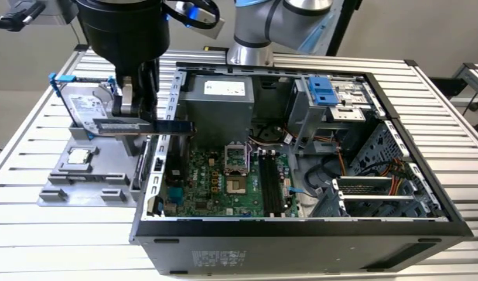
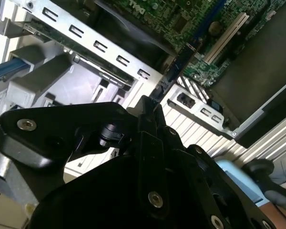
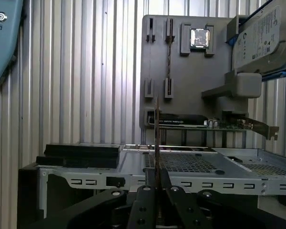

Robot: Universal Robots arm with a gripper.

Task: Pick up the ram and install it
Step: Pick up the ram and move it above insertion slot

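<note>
Gripper (image 1: 137, 120): narrow, clamped on ram; fingers close in both wrist views.
Ram (image 1: 173, 127): in the gripper, off the tray, lying level, long side on in ext. view. It hangs over the case wall on the exterior view's left.
Ram, first wrist view (image 3: 156, 138): edge-on, a thin line rising from between the fingers (image 3: 144, 200).
Ram, second wrist view (image 2: 176, 67): dark stick running out from the gripper (image 2: 148, 109) toward the board (image 2: 181, 21).
Case (image 1: 301, 225): open, side up, on slatted table (image 1: 36, 126).
Slots (image 1: 270, 181): dark, bare, mid-board in ext. view, well apart from ram.
Tray (image 1: 82, 193): grey, just beside the case, exterior view's left.
CPU (image 3: 199, 38): small silver square in its tray seat; also ext. view (image 1: 80, 156).
HDD (image 3: 260, 36): silver, propped on the tray w/ blue frame; ext. view (image 1: 86, 108) has it behind the gripper.
Card (image 3: 200, 121): on edge at the tray's case-side end, first wrist view.
</note>
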